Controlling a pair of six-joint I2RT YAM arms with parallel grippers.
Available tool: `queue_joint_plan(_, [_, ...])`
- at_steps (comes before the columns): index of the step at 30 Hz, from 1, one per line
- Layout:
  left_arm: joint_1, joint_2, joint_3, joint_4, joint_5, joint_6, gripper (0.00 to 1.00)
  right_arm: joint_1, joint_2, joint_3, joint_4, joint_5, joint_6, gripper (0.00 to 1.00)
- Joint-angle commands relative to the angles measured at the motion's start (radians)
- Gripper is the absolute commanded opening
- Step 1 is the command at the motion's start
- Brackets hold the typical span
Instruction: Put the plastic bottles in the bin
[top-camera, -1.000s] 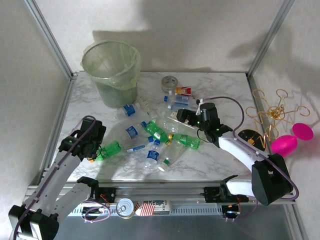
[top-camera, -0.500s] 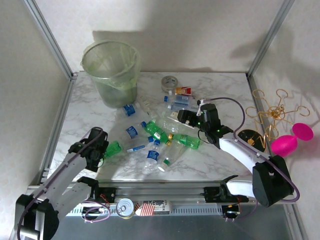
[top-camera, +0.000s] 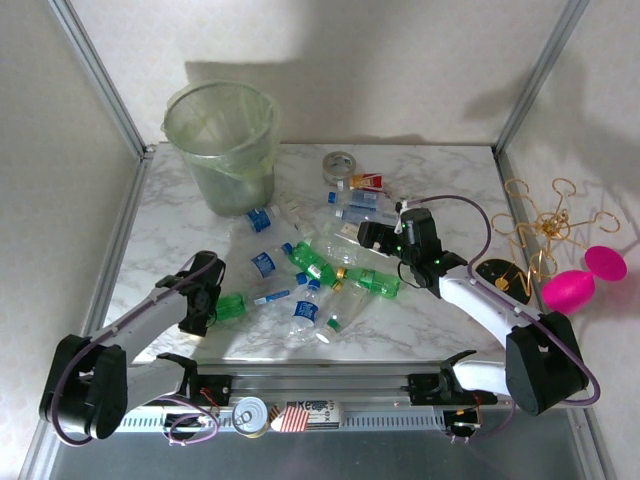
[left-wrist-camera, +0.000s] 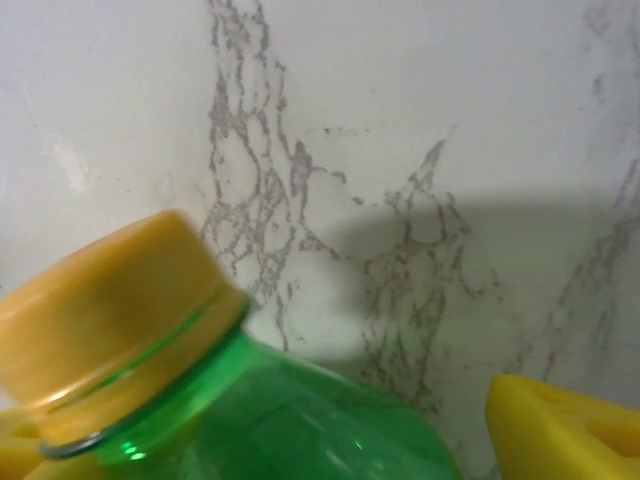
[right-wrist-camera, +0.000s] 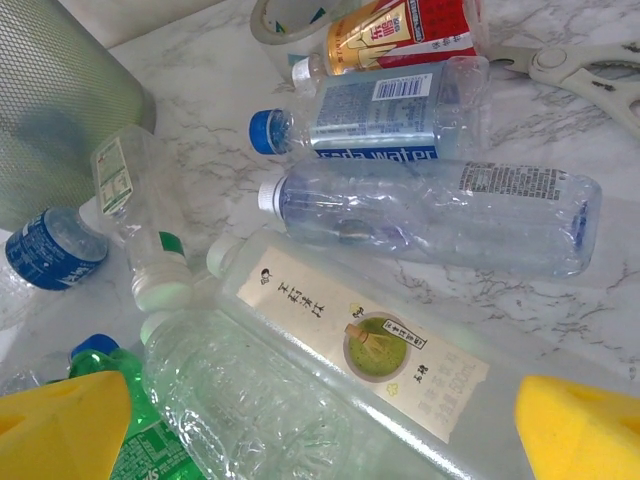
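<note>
Several plastic bottles (top-camera: 320, 265) lie in a heap mid-table, clear and green. A green bottle (top-camera: 230, 303) with a yellow cap (left-wrist-camera: 105, 310) lies at the heap's left end. My left gripper (top-camera: 200, 303) is low over it. Its yellow fingers (left-wrist-camera: 560, 430) straddle the bottle's shoulder, and a narrow gap shows at the right finger. My right gripper (top-camera: 368, 235) stands open above a clear bottle with a green-tea label (right-wrist-camera: 365, 345), its fingertips (right-wrist-camera: 580, 430) apart on either side. The bin (top-camera: 222, 140), pale green and lined, stands at the back left.
A grey tape roll (top-camera: 339, 165) and scissors (right-wrist-camera: 580, 65) lie behind the heap. Metal frame posts (top-camera: 105, 85) rise at the table's back corners. Pink objects (top-camera: 580, 280) and a gold wire stand (top-camera: 545, 225) sit off the right edge. A can (top-camera: 250, 415) rests at the front rail.
My left arm has swung down and right onto the green bottle's cap end, and its jaws have narrowed. The right arm has barely moved.
</note>
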Motion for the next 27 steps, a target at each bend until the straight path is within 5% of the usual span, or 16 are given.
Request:
queue_joint_plan(1, [-0.007,0.041,-0.005,0.068,0.059,-0.421,0.68,0.005,-0.017,0.012,-0.016,0.032,-0.017,0.99])
queue_joint_plan(8, [-0.001,-0.018,0.028,0.023,-0.026,-0.42,0.55,0.005,-0.006,0.019,-0.015,0.028,-0.018,0.99])
queue_joint_plan(15, [0.012,-0.163,0.15,-0.004,-0.257,-0.289,0.49,0.005,-0.004,0.017,-0.007,0.022,-0.016,0.99])
queue_joint_plan(22, [0.013,-0.336,0.276,0.254,-0.475,0.09,0.46,0.005,-0.005,0.015,-0.003,0.016,-0.013,0.99])
queue_joint_plan(27, [0.013,-0.295,0.443,0.438,-0.482,0.418,0.45,0.005,0.006,0.028,0.002,0.004,-0.012,0.99])
